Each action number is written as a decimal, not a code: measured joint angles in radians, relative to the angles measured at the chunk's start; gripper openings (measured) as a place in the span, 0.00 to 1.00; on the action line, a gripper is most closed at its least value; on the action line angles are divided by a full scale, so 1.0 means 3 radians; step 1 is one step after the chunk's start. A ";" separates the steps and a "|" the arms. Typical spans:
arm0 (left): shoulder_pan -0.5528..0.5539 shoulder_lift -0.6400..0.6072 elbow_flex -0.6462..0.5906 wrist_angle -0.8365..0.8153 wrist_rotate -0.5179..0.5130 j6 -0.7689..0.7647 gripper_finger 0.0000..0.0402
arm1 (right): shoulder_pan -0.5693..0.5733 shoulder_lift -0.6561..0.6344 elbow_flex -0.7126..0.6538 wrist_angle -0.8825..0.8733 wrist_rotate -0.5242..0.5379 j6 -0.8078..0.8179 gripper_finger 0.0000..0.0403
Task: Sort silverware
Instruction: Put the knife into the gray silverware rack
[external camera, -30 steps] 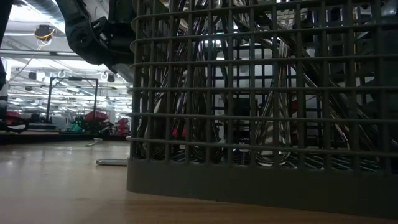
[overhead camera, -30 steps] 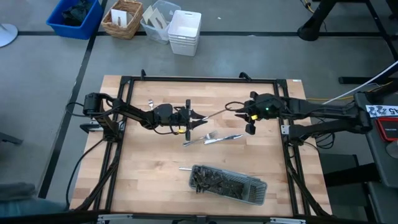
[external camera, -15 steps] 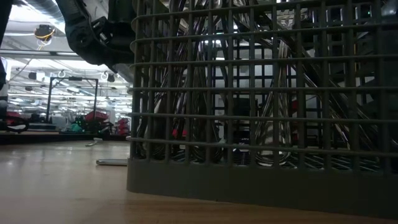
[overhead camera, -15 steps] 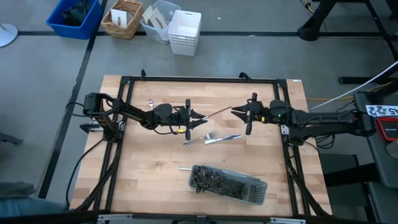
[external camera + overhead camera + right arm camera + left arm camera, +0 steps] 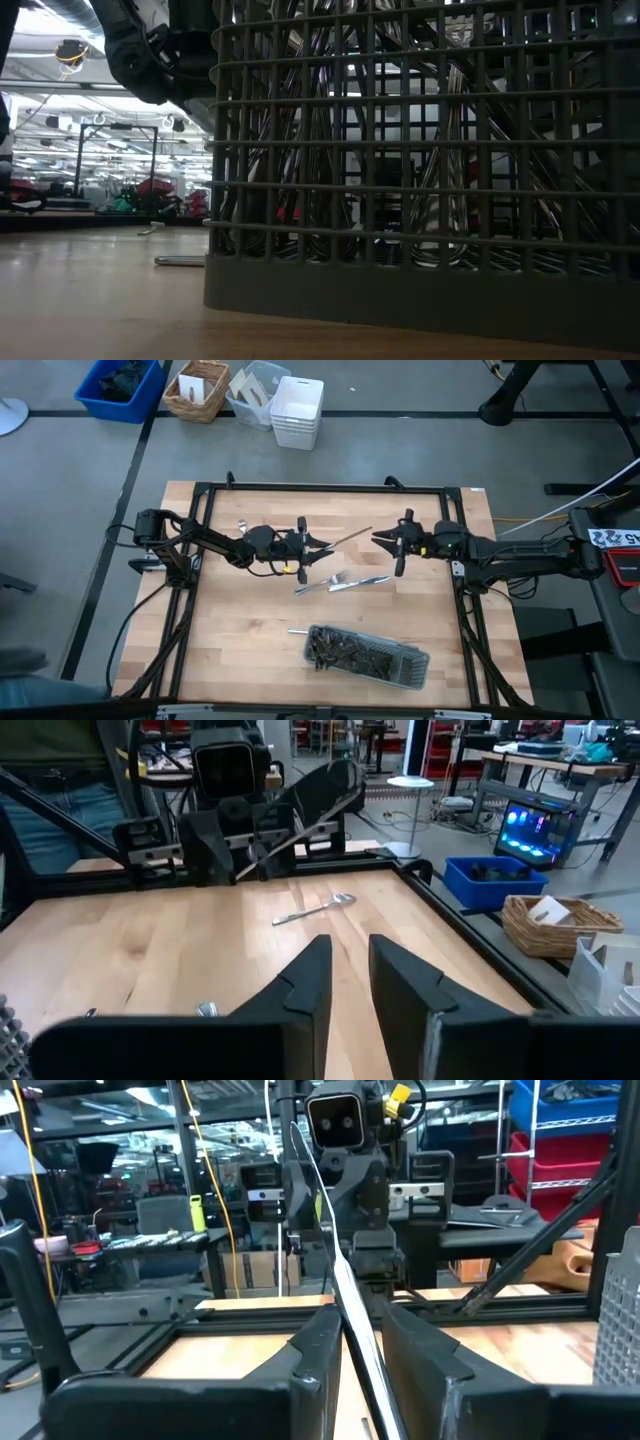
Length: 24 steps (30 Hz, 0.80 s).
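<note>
Left end effector (image 5: 318, 547) pinching one slim shiny silver knife (image 5: 345, 540) above the worktop, long axis aimed at the right end effector (image 5: 378, 538), empty, slightly parted, just beyond the tip.

Even overhead light, soft shadows; low view dim, backlit mesh tray (image 5: 420, 200) near-silhouette, perhaps slightly blurred.

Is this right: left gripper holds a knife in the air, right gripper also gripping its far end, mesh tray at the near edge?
Not quite. The right gripper has nothing between its fingers; the high view shows a gap to the knife tip. The left gripper alone holds it, and the mesh tray sits at the near edge.
</note>
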 joint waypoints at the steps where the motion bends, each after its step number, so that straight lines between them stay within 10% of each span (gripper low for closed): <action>1: 0.0000 0.0000 0.0000 0.0004 0.0000 0.0003 0.16 | 0.0000 0.0000 0.0000 0.0016 0.0000 0.0008 0.19; 12: -0.0001 0.0000 0.0000 0.0011 0.0001 -0.0019 0.16 | 0.0001 0.0025 0.0000 0.0366 -0.0006 0.0018 0.45; 24: -0.0026 0.0000 0.0001 0.0255 0.0089 0.0006 0.16 | 0.0001 0.0531 0.0001 0.1347 -0.0375 0.0044 0.44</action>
